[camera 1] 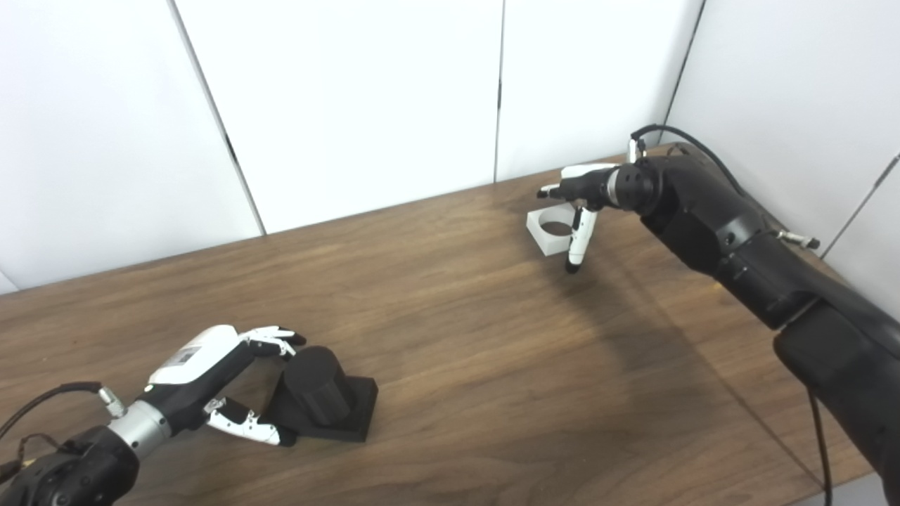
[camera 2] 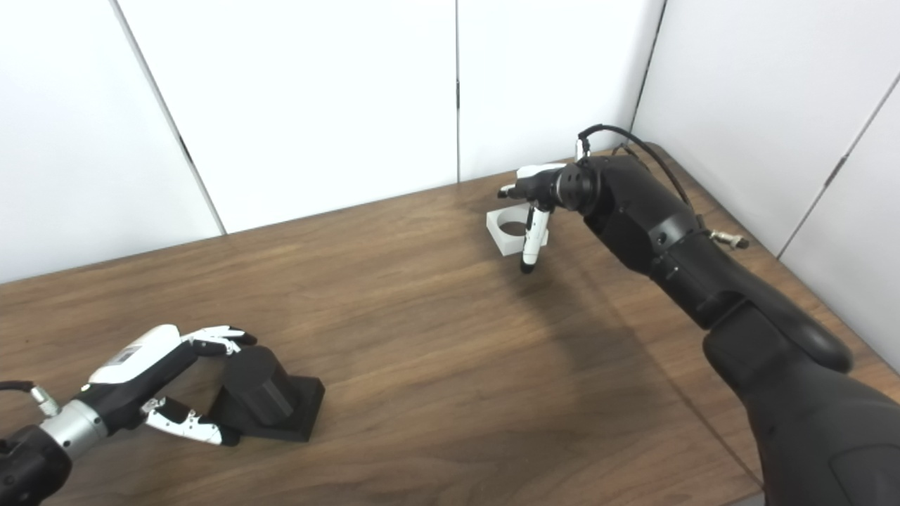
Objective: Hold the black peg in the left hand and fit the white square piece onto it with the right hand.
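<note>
We find the peg (camera 1: pixel 325 397) standing on the surface (camera 1: pixel 464 337) at the near left, with the left robot hand (camera 1: pixel 225 383) just beside it on its left. Well apart, at the far right near the back wall, lies the square piece (camera 1: pixel 552 228), the right robot hand (camera 1: pixel 580 211) over its right side.
</note>
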Available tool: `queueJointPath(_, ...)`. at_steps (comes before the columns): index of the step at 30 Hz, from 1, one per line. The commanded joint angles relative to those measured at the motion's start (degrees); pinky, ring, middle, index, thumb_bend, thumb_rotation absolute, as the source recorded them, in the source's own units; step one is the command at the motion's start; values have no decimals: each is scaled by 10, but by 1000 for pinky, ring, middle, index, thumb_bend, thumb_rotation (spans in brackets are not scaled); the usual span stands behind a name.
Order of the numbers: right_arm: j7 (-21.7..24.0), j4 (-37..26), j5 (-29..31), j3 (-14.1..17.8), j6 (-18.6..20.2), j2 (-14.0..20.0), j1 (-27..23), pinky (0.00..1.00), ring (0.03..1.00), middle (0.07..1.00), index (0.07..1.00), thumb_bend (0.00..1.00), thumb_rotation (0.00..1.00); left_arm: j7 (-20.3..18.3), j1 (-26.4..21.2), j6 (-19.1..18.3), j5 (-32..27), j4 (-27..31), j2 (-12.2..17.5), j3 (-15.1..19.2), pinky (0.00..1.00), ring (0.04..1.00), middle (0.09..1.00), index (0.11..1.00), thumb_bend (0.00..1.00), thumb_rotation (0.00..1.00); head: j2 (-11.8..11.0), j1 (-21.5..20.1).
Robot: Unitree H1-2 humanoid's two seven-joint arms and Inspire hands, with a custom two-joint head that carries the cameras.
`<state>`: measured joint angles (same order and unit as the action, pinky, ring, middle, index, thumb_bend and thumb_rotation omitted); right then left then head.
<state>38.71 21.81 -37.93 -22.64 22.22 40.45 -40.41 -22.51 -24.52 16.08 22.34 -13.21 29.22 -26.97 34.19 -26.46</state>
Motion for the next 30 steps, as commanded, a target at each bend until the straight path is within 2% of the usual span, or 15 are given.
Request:
queueJointPath(1,-23,-1,-12,5,-6,8,-31,799,941,992,988,871,96,-55,33,-24,12,-15,8,-24,798,910,858,490,521,50,0,-1)
queueJointPath(8,-53,15,-30,-2,-13,7,-23,768,932,973,948,836,56,-55,33,-29,14,-7,11,-22,801,910,854,490,521,51,3,5)
queueJointPath(11,-83,23,-40,-6,-30,10,-16,740,898,932,877,812,36,-59,35,-35,10,-2,12,-20,807,918,859,490,521,50,3,3)
queueJointPath(16,-111,32,-45,-5,-55,14,-4,769,890,904,784,774,38,-58,37,-38,13,5,13,-21,811,917,857,490,521,51,5,6)
queueJointPath(22,-105,29,-23,6,-65,14,5,827,900,899,688,728,15,-60,39,-48,13,12,15,-21,820,922,862,490,521,50,11,7)
queueJointPath(28,-109,25,-16,11,-75,11,10,821,890,867,625,733,2,-59,37,-43,11,5,13,-21,817,918,859,490,521,51,14,5)
queueJointPath(29,-108,24,-15,11,-77,11,11,831,896,868,561,628,63,-58,37,-42,10,4,12,-20,818,918,858,490,521,51,15,7)
queueJointPath(30,-106,23,-13,11,-79,11,12,836,899,867,528,575,94,-58,37,-41,8,2,12,-20,819,918,857,490,521,51,15,8)
